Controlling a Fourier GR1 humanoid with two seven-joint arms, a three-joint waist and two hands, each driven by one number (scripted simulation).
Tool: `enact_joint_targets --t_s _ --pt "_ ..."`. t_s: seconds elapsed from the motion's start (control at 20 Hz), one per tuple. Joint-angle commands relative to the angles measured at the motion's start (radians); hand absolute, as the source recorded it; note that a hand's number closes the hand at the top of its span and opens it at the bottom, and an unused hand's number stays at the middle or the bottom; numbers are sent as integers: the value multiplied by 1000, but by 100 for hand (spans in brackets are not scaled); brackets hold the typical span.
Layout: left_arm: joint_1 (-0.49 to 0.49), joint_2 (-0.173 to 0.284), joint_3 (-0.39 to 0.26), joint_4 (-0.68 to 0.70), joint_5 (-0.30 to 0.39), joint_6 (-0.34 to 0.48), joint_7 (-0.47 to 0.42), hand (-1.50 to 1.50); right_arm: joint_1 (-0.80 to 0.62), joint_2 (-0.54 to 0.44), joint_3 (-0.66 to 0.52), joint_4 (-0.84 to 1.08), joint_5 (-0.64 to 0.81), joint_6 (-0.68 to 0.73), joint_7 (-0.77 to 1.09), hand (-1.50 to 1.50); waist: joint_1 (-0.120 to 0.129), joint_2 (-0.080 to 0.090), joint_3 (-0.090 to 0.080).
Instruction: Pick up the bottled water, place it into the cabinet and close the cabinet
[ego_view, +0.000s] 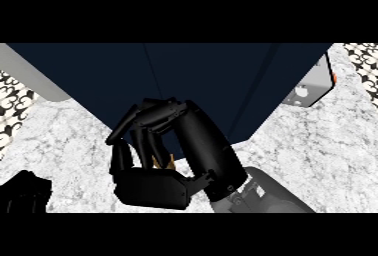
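Our right hand (166, 165) curls its fingers around a mostly hidden bottled water (162, 161) before the dark blue cabinet (184, 80); likely light, smooth, best gripped mid-body. Left hand's (26, 192) fingers: cannot tell.

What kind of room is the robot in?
Probably a kitchen: there is a white marble counter with a dark blue cabinet standing on it. The right hand is curled in front of the cabinet; the left hand shows at the lower left.

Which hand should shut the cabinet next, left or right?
Right, likely. The right hand is raised at the dark blue cabinet; the left hand sits low at the view's lower left, away from it.
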Motion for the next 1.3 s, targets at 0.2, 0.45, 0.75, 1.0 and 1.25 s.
enact_joint_targets --t_s 0.2,0.45,0.75,1.0,1.25 --pt "40 12 73 16 36 -57 8 150 -160 3 -274 418 -219 255 -185 150 -21 -1 1" --pt "39 7 72 11 23 -89 -1 150 -197 -39 -360 680 -224 366 -357 150 -14 4 1" --pt "25 -3 56 -2 0 -67 13 150 -234 -95 -405 756 -241 431 -408 150 -10 12 1" --pt "4 10 57 -24 2 -54 48 150 -251 -114 -426 788 -250 456 -447 150 -15 14 2" --pt "-34 1 67 -16 12 -45 57 150 -255 -92 -410 836 -238 466 -483 150 -15 14 1"
